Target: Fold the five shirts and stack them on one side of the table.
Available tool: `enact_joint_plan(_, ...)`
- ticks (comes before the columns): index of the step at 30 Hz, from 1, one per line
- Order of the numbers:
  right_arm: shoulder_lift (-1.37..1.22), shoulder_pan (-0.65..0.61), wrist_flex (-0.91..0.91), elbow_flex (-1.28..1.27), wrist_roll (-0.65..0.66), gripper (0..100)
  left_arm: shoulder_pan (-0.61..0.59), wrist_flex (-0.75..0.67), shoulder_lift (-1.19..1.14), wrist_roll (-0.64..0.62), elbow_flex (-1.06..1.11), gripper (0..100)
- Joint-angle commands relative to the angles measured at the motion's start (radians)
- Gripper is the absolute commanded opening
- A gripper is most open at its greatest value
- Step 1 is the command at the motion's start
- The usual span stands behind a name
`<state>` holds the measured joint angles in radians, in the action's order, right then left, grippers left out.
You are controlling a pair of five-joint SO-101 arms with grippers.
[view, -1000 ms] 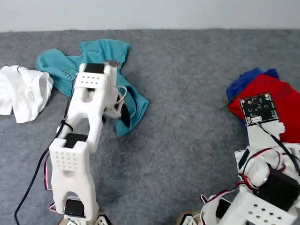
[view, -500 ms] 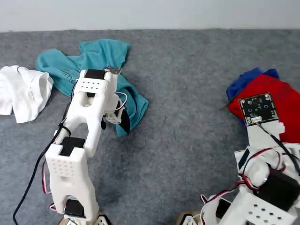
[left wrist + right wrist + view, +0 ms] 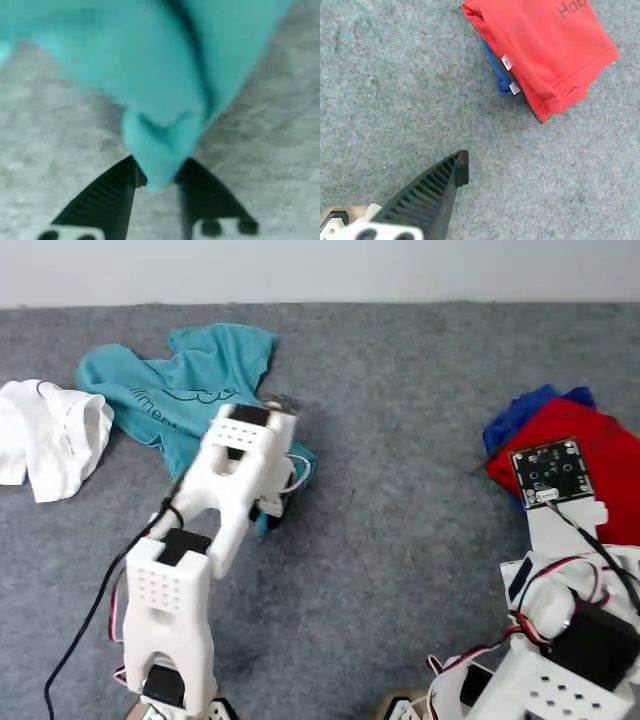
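A teal shirt (image 3: 190,380) lies rumpled at the back left of the grey table (image 3: 400,420). My left gripper (image 3: 275,515) is at the shirt's near right corner, shut on a fold of the teal shirt (image 3: 160,100), which bunches between the black fingers (image 3: 115,185). A white shirt (image 3: 50,435) lies crumpled at the far left. On the right side a folded red shirt (image 3: 610,455) rests on a folded blue shirt (image 3: 525,410). My right gripper (image 3: 457,167) hovers over bare table just short of the red shirt (image 3: 545,50) and the blue shirt (image 3: 492,67).
The left arm's white links (image 3: 200,550) stretch from the near edge toward the teal shirt. The right arm's base and cables (image 3: 570,630) crowd the near right corner. Open grey carpet lies between the two arms.
My left arm has swung to the right and a little nearer, closing on the teal shirt's corner; more of the shirt shows behind it. The right arm has kept still.
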<state>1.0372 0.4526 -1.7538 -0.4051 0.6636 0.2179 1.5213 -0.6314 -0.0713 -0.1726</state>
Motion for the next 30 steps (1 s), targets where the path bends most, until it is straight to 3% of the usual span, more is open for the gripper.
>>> enact_joint_plan(1,0.012,-0.007,-0.016,0.005,0.005,67.5,0.014,0.011,-0.029,0.009,-0.047,1)
enact_joint_plan(8,0.004,-0.007,-0.016,0.005,0.005,67.5,-0.061,0.232,0.078,0.009,-0.285,1)
enact_joint_plan(12,0.007,-0.008,-0.015,-0.017,0.008,67.5,-0.150,0.236,0.293,0.009,-0.375,1)
enact_joint_plan(21,0.012,-0.012,0.008,-0.203,0.009,67.5,-0.235,0.235,0.934,0.014,-0.120,1)
enact_joint_plan(27,0.012,-0.016,0.180,-0.331,0.002,67.5,-0.215,0.235,1.419,0.037,0.027,1)
enact_joint_plan(30,0.002,-0.105,0.252,-0.408,0.000,67.5,-0.247,0.233,1.611,0.037,0.120,1)
